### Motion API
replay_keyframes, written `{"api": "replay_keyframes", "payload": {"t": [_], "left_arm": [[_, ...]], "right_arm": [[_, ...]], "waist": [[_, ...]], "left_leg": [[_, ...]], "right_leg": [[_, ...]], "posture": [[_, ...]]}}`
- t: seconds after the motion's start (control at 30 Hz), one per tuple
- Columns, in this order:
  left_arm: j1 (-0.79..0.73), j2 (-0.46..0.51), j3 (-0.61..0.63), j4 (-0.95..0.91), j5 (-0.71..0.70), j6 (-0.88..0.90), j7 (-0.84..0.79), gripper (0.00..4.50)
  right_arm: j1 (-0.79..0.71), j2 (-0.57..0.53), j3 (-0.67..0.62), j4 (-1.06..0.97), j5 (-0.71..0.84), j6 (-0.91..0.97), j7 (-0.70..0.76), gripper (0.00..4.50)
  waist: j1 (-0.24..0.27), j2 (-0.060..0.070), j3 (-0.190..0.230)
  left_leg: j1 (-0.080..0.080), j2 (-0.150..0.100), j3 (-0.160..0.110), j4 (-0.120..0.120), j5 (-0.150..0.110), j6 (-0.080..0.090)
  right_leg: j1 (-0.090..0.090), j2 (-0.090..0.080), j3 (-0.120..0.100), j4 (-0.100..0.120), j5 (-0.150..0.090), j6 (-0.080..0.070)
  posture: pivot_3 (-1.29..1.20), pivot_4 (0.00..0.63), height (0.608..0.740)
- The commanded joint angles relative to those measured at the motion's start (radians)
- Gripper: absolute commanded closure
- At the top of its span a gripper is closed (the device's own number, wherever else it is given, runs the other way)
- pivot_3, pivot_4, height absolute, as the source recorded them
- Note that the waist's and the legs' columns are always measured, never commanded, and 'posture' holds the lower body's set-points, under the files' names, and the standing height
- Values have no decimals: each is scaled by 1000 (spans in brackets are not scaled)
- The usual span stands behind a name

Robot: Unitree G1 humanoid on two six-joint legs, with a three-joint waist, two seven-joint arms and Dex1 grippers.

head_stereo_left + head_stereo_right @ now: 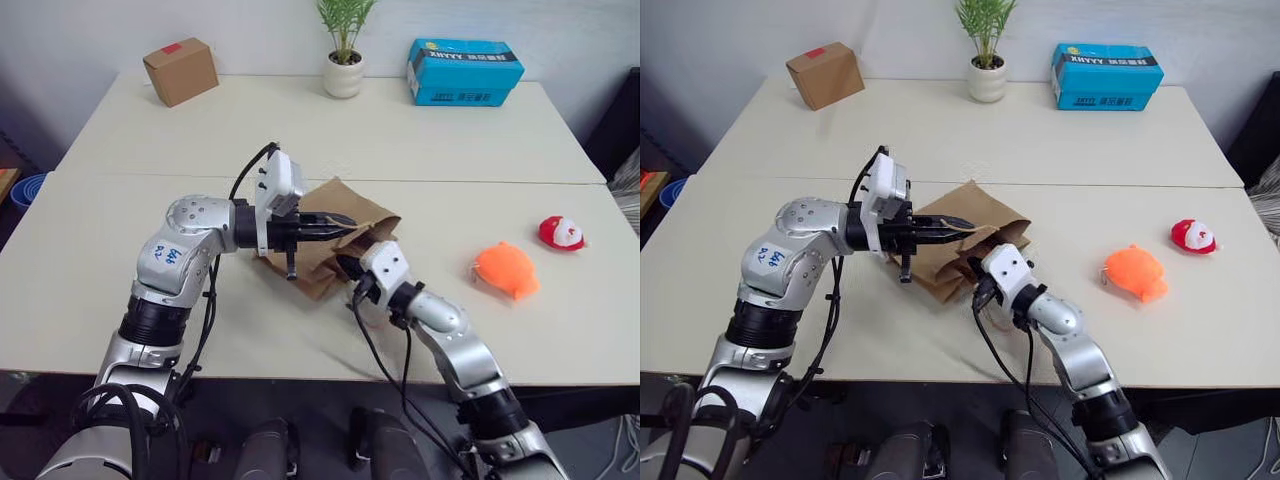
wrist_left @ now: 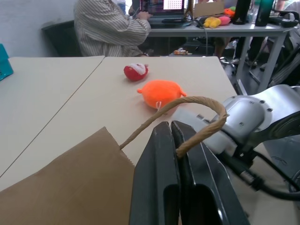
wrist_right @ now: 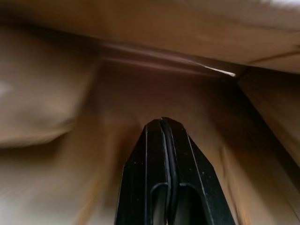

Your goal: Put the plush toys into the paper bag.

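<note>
While both plush toys lie outside the paper bag (image 1: pixel 325 235), the step in hand appears to be opening the bag. The left gripper (image 2: pixel 174 140) is clenched on a handle (image 2: pixel 197 101), a thin twisted tan rope loop, holding one side of the bag's mouth up. The right gripper (image 3: pixel 162 124) is clenched, holding nothing visible, and is inserted inside the bag, with creased brown kraft paper on all sides of it.

In the left eye view, the bag lies at table centre. The orange toy (image 1: pixel 505 270), a rounded soft blob, rests at 3 o'clock from the bag. The red-and-white toy (image 1: pixel 561 233), smaller and rounded, lies at 2 o'clock beyond it.

The next move probably calls for spreading the mouth wider, then withdrawing the right gripper toward the orange toy.
</note>
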Motion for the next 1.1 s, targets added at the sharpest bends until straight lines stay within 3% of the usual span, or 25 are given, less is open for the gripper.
{"api": "replay_keyframes", "payload": {"t": [0.03, 0.2, 0.5, 0.73, 0.83, 0.93, 1.1], "left_arm": [[-4, 4, 11, -37, -33, -16, -29, 4500], [-45, -47, 96, 2, -97, -22, 17, 4500], [-148, -121, 298, 70, -309, 89, 157, 4500], [-102, -87, 223, 25, -271, 83, 112, 4500], [-61, -96, 183, 3, -251, 59, 106, 4500], [-34, -100, 157, -1, -234, 35, 100, 4500], [-21, -91, 128, 21, -206, -1, 69, 4500]], "right_arm": [[-51, 32, -2, 65, -25, -46, -29, 4484], [-87, 27, 21, 162, -46, -13, 25, 4484], [-48, -4, 33, 96, -47, 107, 80, 4484], [-32, 0, 19, 37, -19, 116, 103, 4484], [-12, 17, -43, -46, 99, 97, 159, 4484], [33, -34, -67, -168, 178, 119, 243, 3894], [199, -172, -175, -416, 327, 125, 346, 2157]], "waist": [[-1, 0, 0], [0, 0, 0], [-1, 0, 0], [-1, 0, 0], [-1, 0, 0], [1, 0, 0], [10, 0, 0]], "left_leg": [[0, 0, 0, 0, 0, 0], [0, 0, 0, 0, 0, 0], [0, 0, 0, 0, 0, 0], [0, 0, 0, 0, 0, -1], [1, 0, 0, -1, 0, -1], [0, 0, 0, 0, 0, -1], [-1, 0, -1, -1, -1, -1]], "right_leg": [[0, 0, 0, 0, 0, 0], [0, 0, 0, 0, 0, 0], [0, -1, 0, 0, 0, 0], [0, 0, 0, 0, 0, 0], [0, 0, 0, 0, 0, 0], [0, 0, 0, 0, 0, 0], [0, 0, -1, -2, 0, 0]], "posture": [[0, 150, 740], [0, 150, 740], [0, 150, 740], [0, 150, 740], [0, 150, 740], [0, 150, 740], [0, 150, 740]]}}
